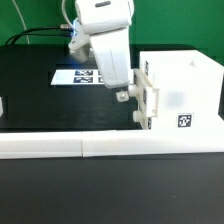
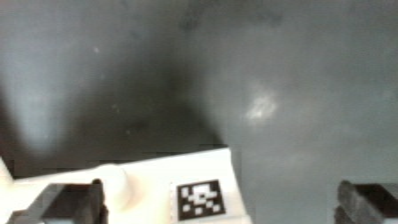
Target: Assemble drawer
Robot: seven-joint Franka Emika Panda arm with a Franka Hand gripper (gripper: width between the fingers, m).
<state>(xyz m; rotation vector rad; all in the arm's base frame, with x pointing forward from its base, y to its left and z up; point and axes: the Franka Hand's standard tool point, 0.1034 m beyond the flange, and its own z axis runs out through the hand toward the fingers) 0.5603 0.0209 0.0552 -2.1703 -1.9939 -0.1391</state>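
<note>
The white drawer housing (image 1: 185, 85) stands at the exterior view's right. It carries a square tag low on its front. Two small trays with knobs (image 1: 146, 103) sit in its open face, which looks toward the exterior view's left. My gripper (image 1: 125, 95) hangs right beside those trays, close to their knobs. In the wrist view my gripper (image 2: 221, 205) is open, with its dark fingertips (image 2: 68, 205) far apart. A white drawer part with a square tag (image 2: 201, 198) lies between them, nearer one finger. Nothing is clamped.
The marker board (image 1: 78, 77) lies on the black table behind my arm. A long low white barrier wall (image 1: 90, 147) runs across the front. A small white piece (image 1: 2, 105) shows at the exterior view's left edge. Cables run along the back.
</note>
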